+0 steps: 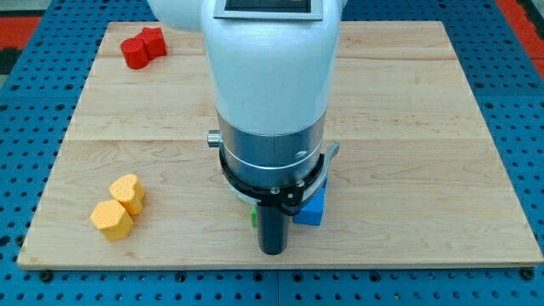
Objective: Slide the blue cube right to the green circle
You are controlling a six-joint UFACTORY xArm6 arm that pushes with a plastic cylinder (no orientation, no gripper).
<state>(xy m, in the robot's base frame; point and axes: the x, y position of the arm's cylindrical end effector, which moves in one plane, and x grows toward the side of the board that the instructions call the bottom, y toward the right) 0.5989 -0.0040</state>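
The blue cube [312, 209] shows partly at the view's bottom centre, just right of my rod, its top hidden by the arm. A sliver of green [253, 218] shows just left of the rod; most of that green block is hidden by the arm, so its shape cannot be made out. My tip [271, 252] is at the rod's lower end, slightly below and left of the blue cube, near the board's bottom edge.
A red block [142, 47] lies at the view's top left. Two yellow blocks [128, 191] [112, 219] lie together at the bottom left. The white arm body [268, 76] hides the board's centre. The wooden board [425, 127] sits on a blue pegged surface.
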